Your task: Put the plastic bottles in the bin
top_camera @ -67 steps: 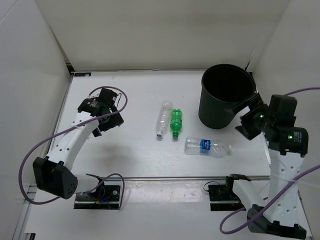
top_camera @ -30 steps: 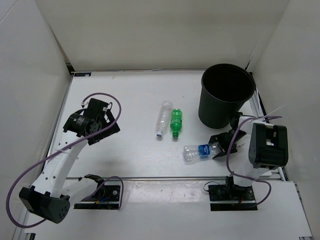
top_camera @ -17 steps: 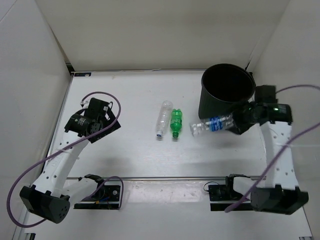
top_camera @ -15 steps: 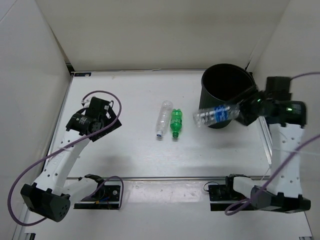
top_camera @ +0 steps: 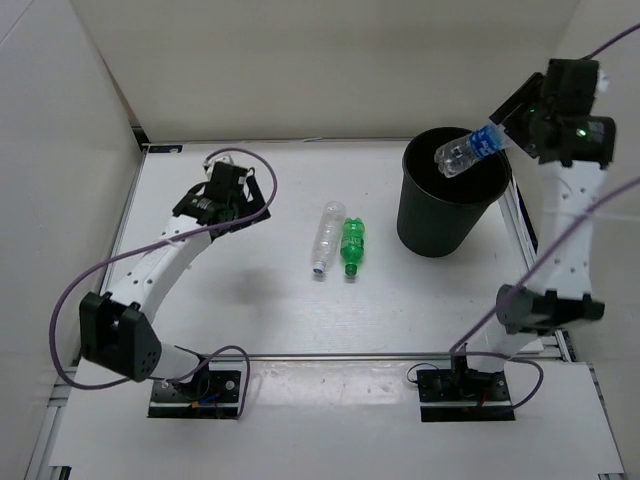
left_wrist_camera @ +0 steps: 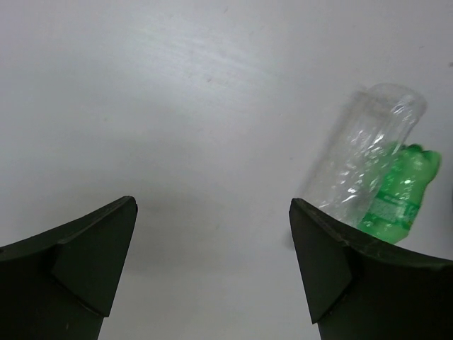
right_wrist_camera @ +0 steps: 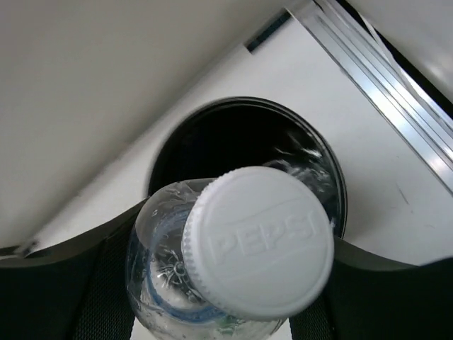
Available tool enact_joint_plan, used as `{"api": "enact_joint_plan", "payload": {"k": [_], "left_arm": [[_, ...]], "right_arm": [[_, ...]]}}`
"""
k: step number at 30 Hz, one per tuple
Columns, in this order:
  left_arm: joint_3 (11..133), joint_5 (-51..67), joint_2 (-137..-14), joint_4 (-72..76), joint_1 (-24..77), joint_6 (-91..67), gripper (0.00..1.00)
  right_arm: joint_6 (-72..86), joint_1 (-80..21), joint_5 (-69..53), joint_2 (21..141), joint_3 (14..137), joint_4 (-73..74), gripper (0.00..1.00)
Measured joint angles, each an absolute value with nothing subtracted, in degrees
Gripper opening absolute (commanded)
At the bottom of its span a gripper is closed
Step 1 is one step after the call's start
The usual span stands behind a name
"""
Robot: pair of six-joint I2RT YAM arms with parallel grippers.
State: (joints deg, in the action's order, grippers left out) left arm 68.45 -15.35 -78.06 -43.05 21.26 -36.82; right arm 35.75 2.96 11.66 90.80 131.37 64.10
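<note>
Now, your left tool (left_wrist_camera: 212, 212) hangs spread wide and empty over the desk (top_camera: 250, 300), well left of the bin (top_camera: 425, 225). Between it and the bin, the plain clear bottle (top_camera: 326, 238) and the green bottle (top_camera: 352, 247) lie side by side. Above the bin's mouth, your right tool (top_camera: 512, 122) grips the blue-labelled bottle (top_camera: 467, 151), tilted down toward the opening. You're at the drop: I'd part the fingers there so it falls inside.

Light: bright, even — soft shadows | Focus: wrist views slightly soft
</note>
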Motion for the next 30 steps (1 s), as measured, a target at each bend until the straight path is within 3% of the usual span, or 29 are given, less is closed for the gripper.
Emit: {"api": "enact_joint_plan", "payload": {"k": [2,8,19,30], "left_arm": [[72.44,-14.33,-81.52,-41.54,21.58,-34.70,1.00],[83.00,-11.05,-91.70,-36.03,23.62,-29.74,1.00],[84.38,7.07,-106.17,-27.66,25.41,-22.35,1.00],[94.56,18.13,-120.25,-23.88,28.29,-18.70,1.00]], "right_arm": [[34.26,2.92,12.64,95.61,129.51,63.94,1.00],[32.14,2.20,13.82,100.40,128.86,64.14,1.00],[32.62,-2.24,8.36,80.23,115.61,65.04,1.00],[32.49,-2.39,6.46,78.52,109.12,68.99,1.00]]}}
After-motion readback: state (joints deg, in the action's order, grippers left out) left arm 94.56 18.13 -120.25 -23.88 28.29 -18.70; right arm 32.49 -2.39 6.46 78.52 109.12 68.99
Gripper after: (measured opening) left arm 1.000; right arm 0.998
